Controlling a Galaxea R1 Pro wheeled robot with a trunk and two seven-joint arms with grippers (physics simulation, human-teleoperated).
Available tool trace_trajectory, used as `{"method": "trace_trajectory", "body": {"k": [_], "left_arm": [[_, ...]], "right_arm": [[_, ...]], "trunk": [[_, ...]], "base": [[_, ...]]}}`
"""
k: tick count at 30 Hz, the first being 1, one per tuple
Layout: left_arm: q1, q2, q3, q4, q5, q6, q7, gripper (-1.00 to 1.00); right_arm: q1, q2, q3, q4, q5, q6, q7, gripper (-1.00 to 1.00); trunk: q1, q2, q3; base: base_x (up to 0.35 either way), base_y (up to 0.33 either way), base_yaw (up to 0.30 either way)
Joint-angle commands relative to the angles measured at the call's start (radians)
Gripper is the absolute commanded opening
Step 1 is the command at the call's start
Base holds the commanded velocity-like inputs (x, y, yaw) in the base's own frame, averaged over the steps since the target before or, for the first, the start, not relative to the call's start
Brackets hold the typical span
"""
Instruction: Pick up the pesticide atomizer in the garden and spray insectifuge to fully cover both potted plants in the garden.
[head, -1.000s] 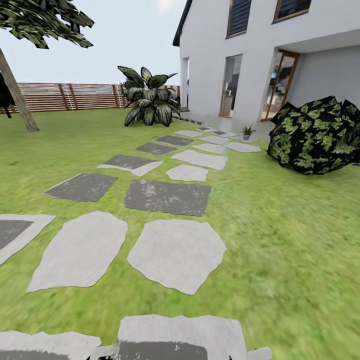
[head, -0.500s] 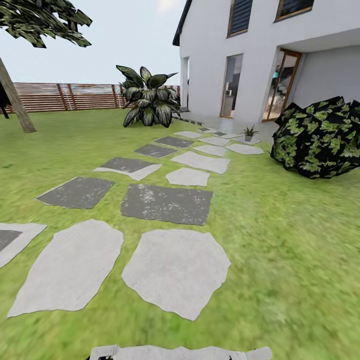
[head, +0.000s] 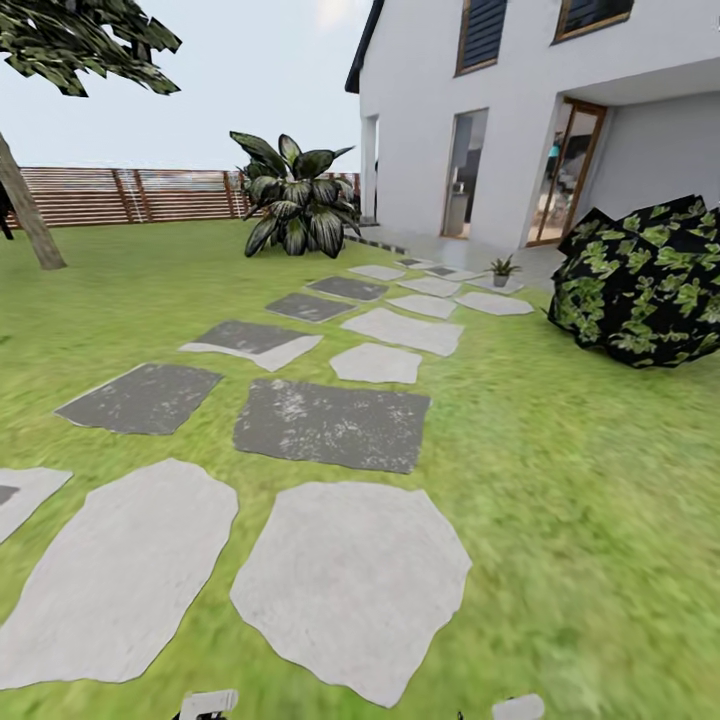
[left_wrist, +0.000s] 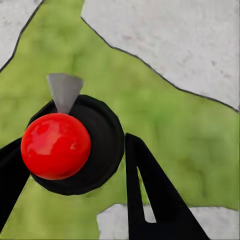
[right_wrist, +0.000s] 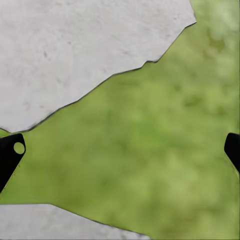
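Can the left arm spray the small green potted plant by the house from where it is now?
Probably not yet. The small green potted plant sits far up the grey stepping-stone path by the white house, while the left gripper holds the red-topped atomizer low over grass.

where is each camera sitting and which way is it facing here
Head view: high on the robot, facing forward and down along the stepping stones toward the house and a potted plant.
Left wrist view: near the left gripper, facing down its fingers at lawn; a red-topped round object sits between them.
Right wrist view: near the right gripper, facing down; its fingertips stand wide apart.
Shared: both wrist views show grass and pale stone.
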Motion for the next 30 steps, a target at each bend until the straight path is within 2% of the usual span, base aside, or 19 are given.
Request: {"method": "trace_trajectory", "body": {"k": [1, 13, 21, 30], "left_arm": [[0.000, -0.001, 0.008, -0.001, -0.007, -0.002, -0.002, -1.00], [0.000, -0.001, 0.008, -0.001, -0.007, -0.001, -0.002, -1.00], [0.000, -0.001, 0.008, -0.001, -0.007, -0.001, -0.002, -1.00], [0.000, -0.001, 0.008, -0.001, -0.007, -0.001, -0.002, -1.00]], "right_arm": [[0.000, 0.001, -0.008, -0.001, 0.008, -0.002, 0.002, 1.00], [0.000, 0.001, -0.008, -0.001, 0.008, -0.001, 0.002, 1.00], [0.000, 0.001, -0.008, -0.002, 0.008, -0.001, 0.002, 1.00], [0.000, 0.001, -0.008, -0.002, 0.008, -0.001, 0.002, 1.00]], "trunk": [[0.000, 0.000, -0.001], [0.000, 0.000, -0.001], [0.000, 0.000, -0.001], [0.000, 0.000, -0.001]], "base": [[0.339, 0.000, 0.000], [0.339, 0.011, -0.028], [0.337, 0.145, -0.239], [0.335, 0.162, -0.026]]}}
